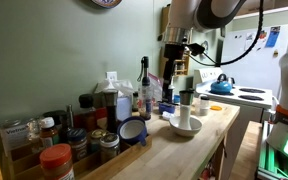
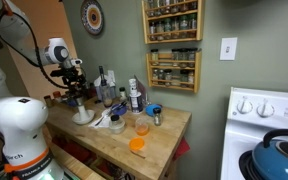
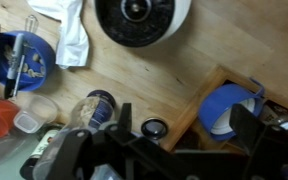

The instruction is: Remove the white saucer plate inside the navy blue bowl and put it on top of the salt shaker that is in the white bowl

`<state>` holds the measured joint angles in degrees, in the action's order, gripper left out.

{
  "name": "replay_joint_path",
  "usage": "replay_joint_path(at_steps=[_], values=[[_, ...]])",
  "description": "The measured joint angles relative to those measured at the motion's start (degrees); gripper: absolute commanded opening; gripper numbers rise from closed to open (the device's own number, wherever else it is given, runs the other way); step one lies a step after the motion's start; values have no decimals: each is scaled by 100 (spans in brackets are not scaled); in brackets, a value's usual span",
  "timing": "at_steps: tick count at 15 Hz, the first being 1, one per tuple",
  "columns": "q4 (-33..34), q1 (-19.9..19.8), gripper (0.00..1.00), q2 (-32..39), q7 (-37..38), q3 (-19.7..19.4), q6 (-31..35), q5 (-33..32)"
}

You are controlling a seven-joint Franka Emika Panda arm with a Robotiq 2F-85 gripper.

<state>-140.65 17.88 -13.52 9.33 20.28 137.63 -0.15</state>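
1. Under the gripper point(image 3: 184, 128) I see a butcher-block counter point(image 1: 199, 145) against a green wall point(image 1: 64, 40). A stove point(image 2: 264, 110) stands beside it, with a blue kettle point(image 1: 221, 86) on top.
2. Spice jars point(image 1: 56, 160) crowd a wooden rack point(image 3: 196, 108) along the wall.
3. The white bowl point(image 1: 189, 130) holds the salt shaker point(image 1: 184, 105), which stands upright and taller than the rim.
4. The navy blue bowl point(image 3: 232, 100) leans at the rack's end, apart from the white bowl, with the white saucer plate inside it.
5. My jaws look spread wide and hold nothing, hovering near the white bowl.
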Motion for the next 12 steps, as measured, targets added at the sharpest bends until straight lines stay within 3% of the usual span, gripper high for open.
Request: replay_joint_path(at_steps=[12], values=[[164,86,100,325,218,122,81,3]])
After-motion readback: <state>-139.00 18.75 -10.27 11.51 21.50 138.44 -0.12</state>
